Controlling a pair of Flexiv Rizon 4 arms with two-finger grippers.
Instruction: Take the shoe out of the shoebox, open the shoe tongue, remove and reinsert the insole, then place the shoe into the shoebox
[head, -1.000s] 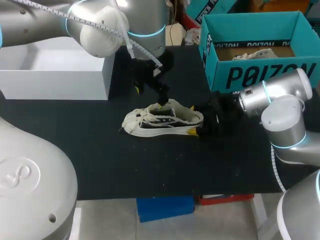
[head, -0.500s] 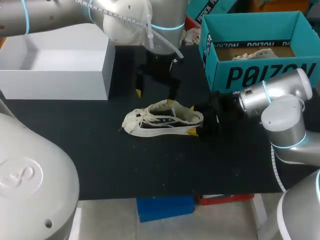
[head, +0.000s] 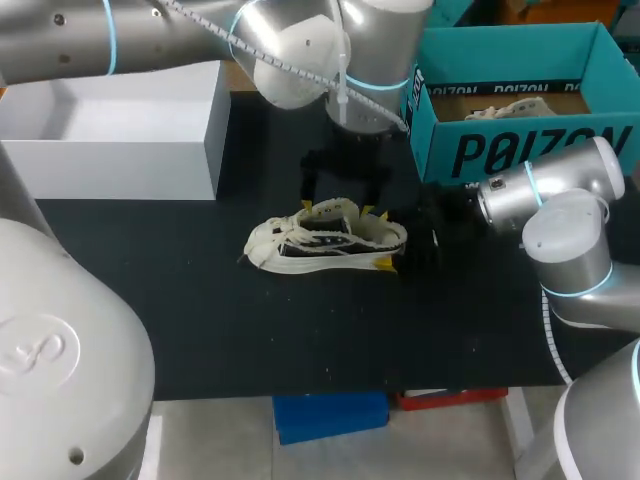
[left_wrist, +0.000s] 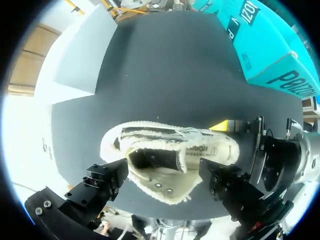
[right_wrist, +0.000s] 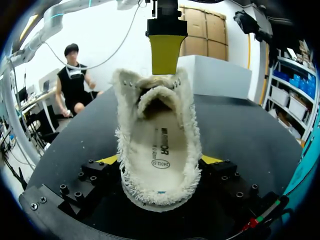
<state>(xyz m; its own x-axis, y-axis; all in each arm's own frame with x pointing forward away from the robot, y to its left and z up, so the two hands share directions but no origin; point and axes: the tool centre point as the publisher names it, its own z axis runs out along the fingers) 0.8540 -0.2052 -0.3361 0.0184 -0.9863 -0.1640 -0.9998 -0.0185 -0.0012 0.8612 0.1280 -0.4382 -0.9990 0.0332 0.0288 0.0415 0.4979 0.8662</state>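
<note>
A cream fleece-lined shoe (head: 325, 238) lies on the black table, toe to the left. Its heel sits between the yellow-tipped fingers of my right gripper (head: 385, 240), which press it from both sides; the right wrist view shows this grip (right_wrist: 159, 161) on the shoe (right_wrist: 157, 145), with the printed insole (right_wrist: 161, 150) lying inside. My left gripper (head: 337, 206) hangs open just above the shoe's mouth, one finger on either side of the collar. In the left wrist view that gripper (left_wrist: 167, 187) straddles the shoe (left_wrist: 170, 155). The teal shoebox (head: 520, 150) stands open at the back right.
A second pale shoe (head: 510, 108) lies inside the shoebox. A white open box (head: 110, 135) stands at the back left. Bare black tabletop (head: 300, 330) stretches in front of the shoe.
My left arm has swung to the right and turned, bringing its gripper from behind the shoe's middle to over the shoe's mouth. The right arm and the shoe have stayed put.
</note>
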